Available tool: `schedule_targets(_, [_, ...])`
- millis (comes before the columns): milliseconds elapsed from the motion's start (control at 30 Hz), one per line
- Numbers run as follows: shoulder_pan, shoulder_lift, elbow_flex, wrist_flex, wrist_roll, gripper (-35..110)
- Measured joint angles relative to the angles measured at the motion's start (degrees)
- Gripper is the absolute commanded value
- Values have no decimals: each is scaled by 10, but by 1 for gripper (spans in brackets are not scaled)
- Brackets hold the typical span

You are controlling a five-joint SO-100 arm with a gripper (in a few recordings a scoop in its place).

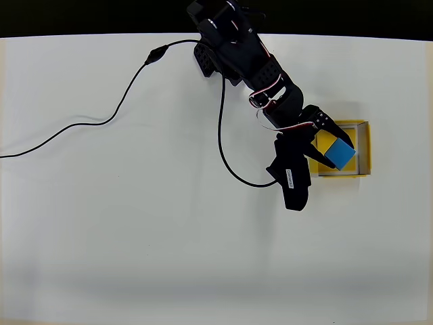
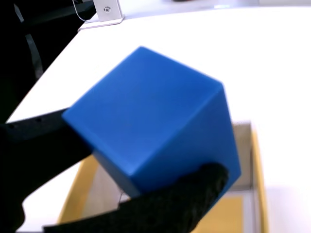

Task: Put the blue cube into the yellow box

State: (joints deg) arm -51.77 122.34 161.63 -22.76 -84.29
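The blue cube (image 1: 339, 154) hangs over the yellow box (image 1: 362, 145) at the right of the overhead view, tilted on a corner. My black gripper (image 1: 329, 143) is shut on it, one finger along its upper right side and one below it. Up close in the wrist view, the blue cube (image 2: 155, 121) is pinched between a black finger at the left and a black fingertip (image 2: 194, 187) under its lower right edge. Below it shows the yellow box (image 2: 80, 191), with its thin walls and pale floor. The cube is clear of the floor.
The white table (image 1: 135, 237) spreads wide to the left and front. A black cable (image 1: 122, 101) runs from the arm's base across the left half, and another loops down beside the gripper. The table's far edge meets a black background.
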Motion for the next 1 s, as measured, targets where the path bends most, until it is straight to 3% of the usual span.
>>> schedule_targets(267, [-11,-51,-31,2,23,22])
schedule_targets(600, [-27,-76,-40,2,52,35])
schedule_targets(1000, [9,-23,-60,47,-3,18])
